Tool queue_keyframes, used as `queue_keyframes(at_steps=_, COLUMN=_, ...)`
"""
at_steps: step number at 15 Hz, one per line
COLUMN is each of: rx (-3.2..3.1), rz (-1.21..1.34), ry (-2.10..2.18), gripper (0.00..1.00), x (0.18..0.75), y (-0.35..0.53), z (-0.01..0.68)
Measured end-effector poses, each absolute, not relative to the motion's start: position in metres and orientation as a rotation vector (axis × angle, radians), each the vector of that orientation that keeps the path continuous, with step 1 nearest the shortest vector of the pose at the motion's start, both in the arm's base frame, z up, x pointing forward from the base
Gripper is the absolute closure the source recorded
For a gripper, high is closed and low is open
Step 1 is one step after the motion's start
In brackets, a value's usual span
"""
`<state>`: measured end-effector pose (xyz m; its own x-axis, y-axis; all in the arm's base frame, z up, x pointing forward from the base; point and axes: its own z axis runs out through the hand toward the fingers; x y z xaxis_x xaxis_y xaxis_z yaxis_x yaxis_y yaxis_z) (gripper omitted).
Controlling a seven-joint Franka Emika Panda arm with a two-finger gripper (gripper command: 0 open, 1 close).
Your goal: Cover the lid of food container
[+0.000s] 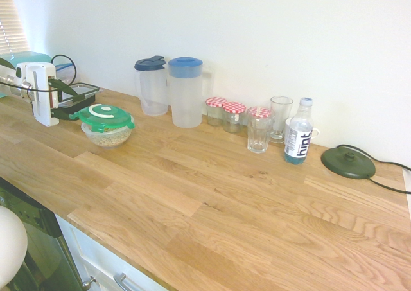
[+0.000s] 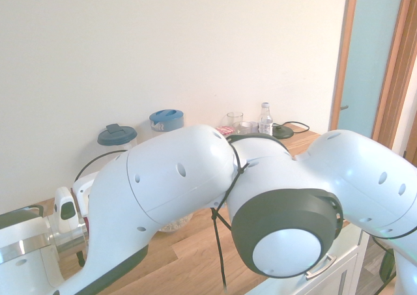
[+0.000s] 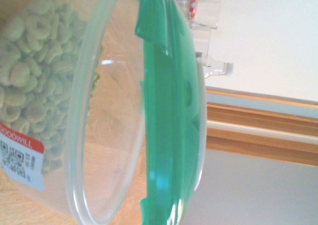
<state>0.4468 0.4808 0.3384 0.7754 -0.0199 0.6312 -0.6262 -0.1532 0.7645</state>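
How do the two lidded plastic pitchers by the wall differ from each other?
The left pitcher is shorter, while the right pitcher stands taller. The left one has a dark navy lid with a raised tab on top; the right one has a brighter blue, smooth domed lid. The left one stands nearer the wall, the right one a little further forward. Both are translucent white plastic, upright, look empty and stand side by side.

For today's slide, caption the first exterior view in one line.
Round green plastic lid sits on the small clear food bowl; the gripper hangs beside it.
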Motion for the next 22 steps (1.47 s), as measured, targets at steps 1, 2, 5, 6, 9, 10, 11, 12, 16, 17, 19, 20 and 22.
queue_keyframes(at_steps=1, rx=1.675, rz=0.557, ry=-0.521, gripper=0.00, x=0.444, y=0.482, z=0.342)
queue_keyframes(at_steps=2, rx=1.692, rz=0.544, ry=-0.521, gripper=0.00, x=0.441, y=0.484, z=0.345)
queue_keyframes(at_steps=5, rx=1.752, rz=0.517, ry=-0.537, gripper=0.00, x=0.435, y=0.485, z=0.368)
queue_keyframes(at_steps=6, rx=1.765, rz=0.512, ry=-0.541, gripper=0.00, x=0.434, y=0.484, z=0.375)
queue_keyframes(at_steps=9, rx=1.797, rz=0.479, ry=-0.535, gripper=0.00, x=0.429, y=0.474, z=0.382)
queue_keyframes(at_steps=10, rx=1.814, rz=0.463, ry=-0.533, gripper=0.00, x=0.427, y=0.469, z=0.383)
queue_keyframes(at_steps=11, rx=1.857, rz=0.440, ry=-0.537, gripper=0.00, x=0.426, y=0.464, z=0.386)
queue_keyframes(at_steps=12, rx=1.916, rz=0.417, ry=-0.546, gripper=0.00, x=0.428, y=0.457, z=0.392)
queue_keyframes(at_steps=16, rx=2.139, rz=0.363, ry=-0.577, gripper=0.00, x=0.482, y=0.376, z=0.441)
queue_keyframes(at_steps=17, rx=2.192, rz=0.344, ry=-0.581, gripper=0.00, x=0.496, y=0.348, z=0.454)
queue_keyframes(at_steps=19, rx=2.300, rz=0.300, ry=-0.604, gripper=0.00, x=0.514, y=0.289, z=0.479)
queue_keyframes(at_steps=20, rx=2.356, rz=0.275, ry=-0.622, gripper=0.00, x=0.518, y=0.261, z=0.490)
queue_keyframes(at_steps=22, rx=2.469, rz=0.215, ry=-0.672, gripper=0.00, x=0.519, y=0.204, z=0.503)
